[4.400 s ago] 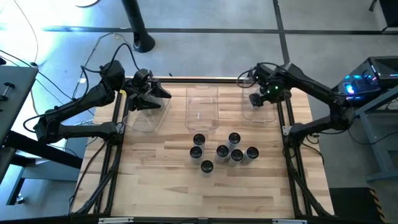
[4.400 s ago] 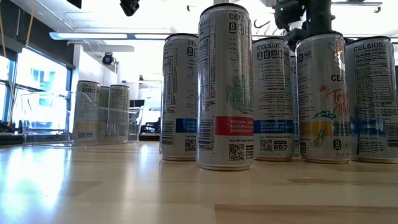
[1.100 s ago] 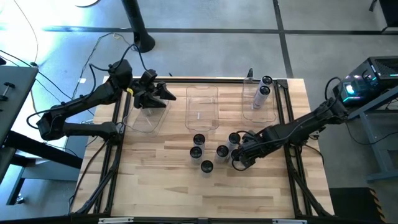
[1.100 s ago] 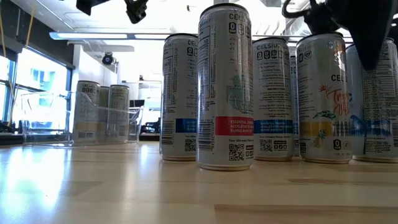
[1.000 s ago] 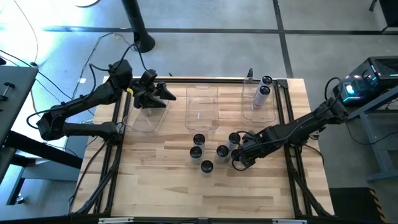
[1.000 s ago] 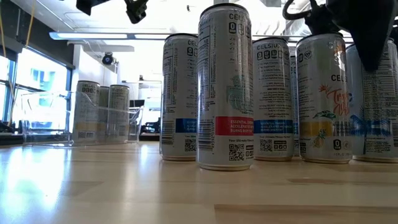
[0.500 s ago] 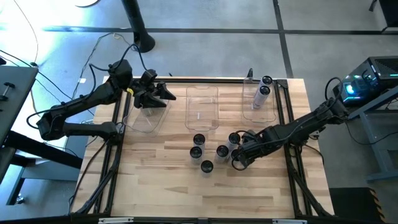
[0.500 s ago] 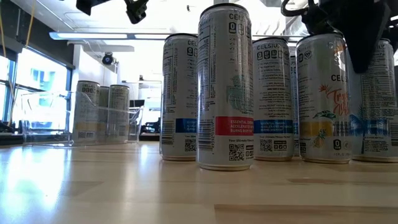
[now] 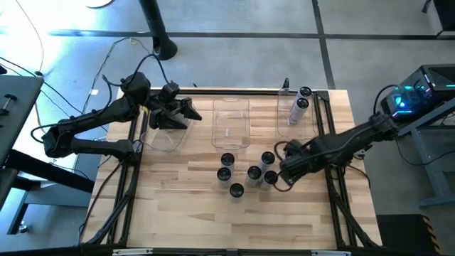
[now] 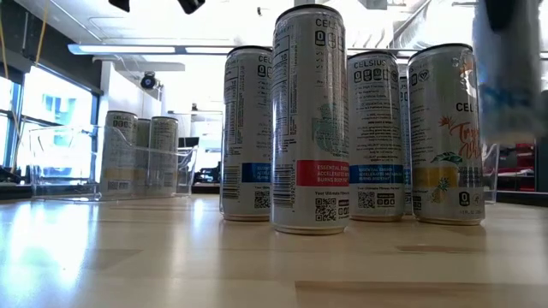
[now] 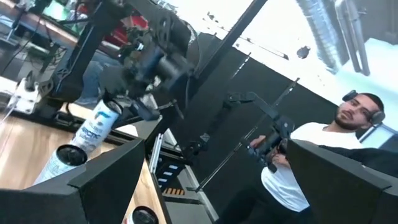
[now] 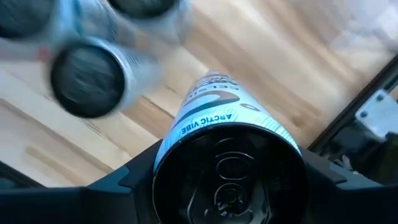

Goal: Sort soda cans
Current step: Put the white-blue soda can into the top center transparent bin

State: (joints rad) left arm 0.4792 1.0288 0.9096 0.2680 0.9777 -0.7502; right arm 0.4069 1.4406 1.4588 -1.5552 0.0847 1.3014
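Your right gripper (image 9: pixel 286 174) is clamped on an Arctic Vibe soda can (image 12: pixel 227 146), lifted beside the standing cluster of cans (image 9: pixel 245 171) mid-table. Your left gripper (image 9: pixel 186 114) waits, fingers apart, over the left clear bin (image 9: pixel 160 139)

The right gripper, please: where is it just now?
In the high view, the right gripper sits right of the standing can cluster, shut on a can.
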